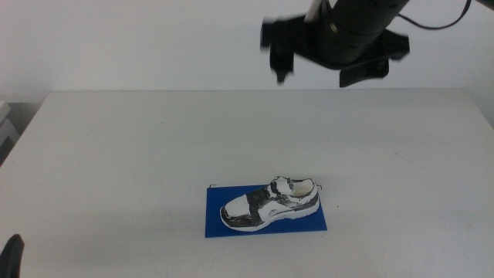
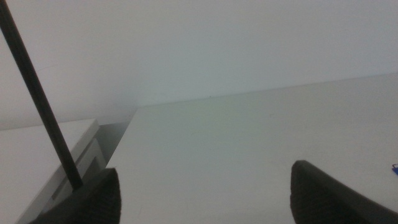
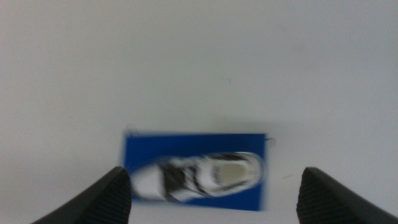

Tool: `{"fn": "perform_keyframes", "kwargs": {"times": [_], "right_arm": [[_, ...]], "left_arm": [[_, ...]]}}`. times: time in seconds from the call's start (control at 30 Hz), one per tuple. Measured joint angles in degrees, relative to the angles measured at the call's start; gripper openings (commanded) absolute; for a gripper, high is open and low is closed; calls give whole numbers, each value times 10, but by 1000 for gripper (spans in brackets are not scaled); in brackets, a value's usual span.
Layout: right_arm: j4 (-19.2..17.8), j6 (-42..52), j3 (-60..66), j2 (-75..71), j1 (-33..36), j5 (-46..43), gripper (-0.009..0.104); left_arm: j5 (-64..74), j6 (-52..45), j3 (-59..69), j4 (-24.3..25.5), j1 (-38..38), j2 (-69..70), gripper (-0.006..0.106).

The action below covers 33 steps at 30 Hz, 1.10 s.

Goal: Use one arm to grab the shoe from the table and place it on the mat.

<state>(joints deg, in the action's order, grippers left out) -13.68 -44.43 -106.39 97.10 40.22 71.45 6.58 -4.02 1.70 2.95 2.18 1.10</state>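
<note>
The black-and-white shoe (image 1: 270, 205) lies flat on the blue mat (image 1: 310, 225), toe toward the left, near the front middle of the white table (image 1: 154, 139). My right gripper (image 1: 323, 73) hangs open high above the table's back edge, well clear of the shoe and holding nothing. The right wrist view looks down between the two wide-apart jaws of that gripper (image 3: 216, 171) at the shoe (image 3: 199, 177) on the mat (image 3: 186, 143). My left gripper (image 1: 11, 255) waits at the bottom left corner. The left wrist view shows this gripper (image 2: 205, 171) open, with only bare table between its jaws.
A white wall rises behind the table's back edge. A pale box-like object (image 2: 62, 155) stands off the table's left side, and a thin dark cable (image 2: 37, 93) crosses the left wrist view.
</note>
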Motion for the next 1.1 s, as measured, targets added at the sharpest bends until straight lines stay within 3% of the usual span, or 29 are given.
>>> {"fn": "perform_keyframes", "kwargs": {"times": [0.13,0.27,0.4,0.5,0.63,0.97,1.1], "right_arm": [[39,333,19,-3,0,2,92],[86,478,52,-17,-5,-2,92],[94,484,134,-77,-16,-83,92],[76,433,211,-147,-45,-150,92],[51,372,327,-255,-121,-221,92],[58,341,598,-576,-338,-331,92],[58,341,701,-699,-395,-364,92]], "left_arm": [[0,0,0,0,0,0,94],[0,0,0,0,0,0,94],[0,0,0,0,0,0,94],[0,0,0,0,0,0,94],[0,0,0,0,0,0,94],[0,0,0,0,0,0,94],[0,0,0,0,0,0,94]]}}
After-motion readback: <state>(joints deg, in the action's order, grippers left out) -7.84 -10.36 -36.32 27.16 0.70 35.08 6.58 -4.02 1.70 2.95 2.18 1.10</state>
